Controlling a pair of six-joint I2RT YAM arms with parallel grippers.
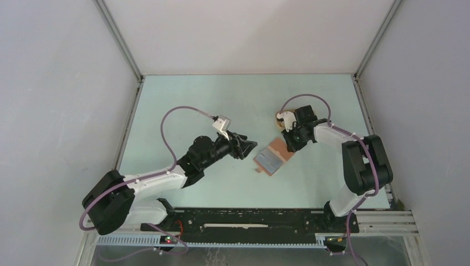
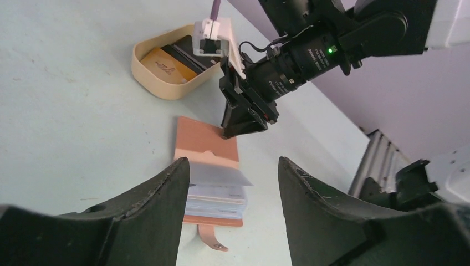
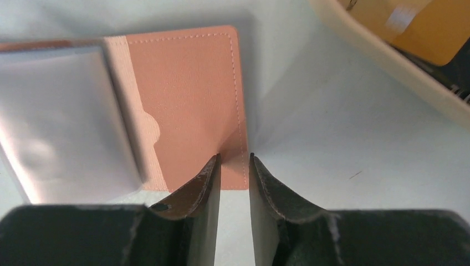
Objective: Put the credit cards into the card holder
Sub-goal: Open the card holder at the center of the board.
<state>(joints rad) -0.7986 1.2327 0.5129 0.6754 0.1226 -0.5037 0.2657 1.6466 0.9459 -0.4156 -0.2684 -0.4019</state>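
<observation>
The reddish-brown card holder (image 1: 272,157) lies open on the table, with bluish-grey inner pockets (image 2: 216,194) and a strap tab (image 2: 213,241). My right gripper (image 3: 234,156) points down with its tips on the corner of the holder's plain flap (image 3: 188,100); its jaws stand a narrow gap apart with nothing between them. It also shows in the left wrist view (image 2: 244,128). My left gripper (image 2: 233,166) is open and empty, just left of the holder (image 1: 250,146). An orange-yellow credit card (image 2: 166,65) lies in the beige tray, also in the right wrist view (image 3: 421,27).
The beige oval tray (image 2: 158,88) sits behind the holder, lined with black pieces (image 2: 185,52); the right arm mostly hides it in the top view (image 1: 279,117). Enclosure walls (image 1: 66,83) ring the table. The right arm's cable (image 1: 310,100) loops above the tray.
</observation>
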